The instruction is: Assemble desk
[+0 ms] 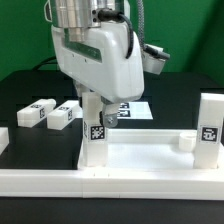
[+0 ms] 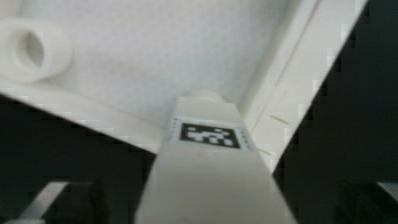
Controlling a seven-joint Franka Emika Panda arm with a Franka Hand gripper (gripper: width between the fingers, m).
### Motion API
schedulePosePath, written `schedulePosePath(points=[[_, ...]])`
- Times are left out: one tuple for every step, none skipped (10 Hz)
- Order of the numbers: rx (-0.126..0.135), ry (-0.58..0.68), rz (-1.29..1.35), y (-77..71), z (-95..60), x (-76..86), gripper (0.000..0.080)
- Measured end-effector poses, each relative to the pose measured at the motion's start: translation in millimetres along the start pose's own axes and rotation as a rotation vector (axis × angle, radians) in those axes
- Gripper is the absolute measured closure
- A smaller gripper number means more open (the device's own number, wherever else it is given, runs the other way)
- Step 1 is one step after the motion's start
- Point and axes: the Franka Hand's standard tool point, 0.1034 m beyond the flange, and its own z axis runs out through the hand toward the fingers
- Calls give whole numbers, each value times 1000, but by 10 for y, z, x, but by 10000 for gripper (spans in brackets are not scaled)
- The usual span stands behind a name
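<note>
The white rimmed tabletop (image 1: 145, 152) lies upside down at the front of the black table. One square leg (image 1: 96, 138) with a tag stands upright in its corner on the exterior view's left. My gripper (image 1: 97, 108) hangs right over that leg, open, its jaws standing apart on either side of the leg's upper end. In the wrist view the same leg (image 2: 210, 150) runs up between my gripper (image 2: 210, 208), with the tabletop's rim (image 2: 294, 70) beside it. A second leg (image 1: 209, 130) stands upright at the tabletop's near corner on the exterior view's right. Two more legs (image 1: 36, 112) (image 1: 63, 116) lie on the table.
The marker board (image 1: 133, 108) lies flat behind the arm. A long white rail (image 1: 110, 184) runs along the front edge. A round socket (image 2: 27, 50) shows inside the tabletop, and a small raised socket (image 1: 185, 142) sits near the right-hand leg.
</note>
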Motion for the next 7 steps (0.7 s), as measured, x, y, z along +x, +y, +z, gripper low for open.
schedulePosePath(points=[[0, 0, -98, 0, 0, 0, 151], [0, 0, -170, 0, 0, 0, 151], [0, 0, -214, 0, 0, 0, 151], [-1, 1, -321, 1, 0, 1, 151], [-12, 6, -410, 3, 0, -2, 151], [-28, 16, -503, 2, 0, -6, 151], [-36, 21, -617, 3, -1, -1, 151]])
